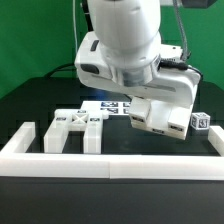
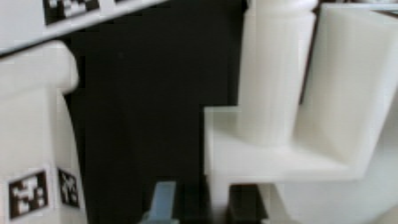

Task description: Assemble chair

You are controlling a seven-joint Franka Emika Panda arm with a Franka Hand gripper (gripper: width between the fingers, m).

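Your end effector [image 2: 205, 203] is almost closed, at the chair part [image 2: 276, 150] at the exterior view's right.

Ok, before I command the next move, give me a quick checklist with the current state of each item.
1. Jaws closed: ok, they are almost closed.
2. Part secured in the jaws: cannot tell; the L-shaped part is right by them in the wrist view, and any contact is hidden.
3. Loose chair parts lying apart from the arm, toward the exterior view's left: ok.
4. Tags visible on the tagged slab in the wrist view: ok, though blurred.
5. Clearance to the border wall: ok; the exterior view shows the gripper and the part at it clear of the wall.
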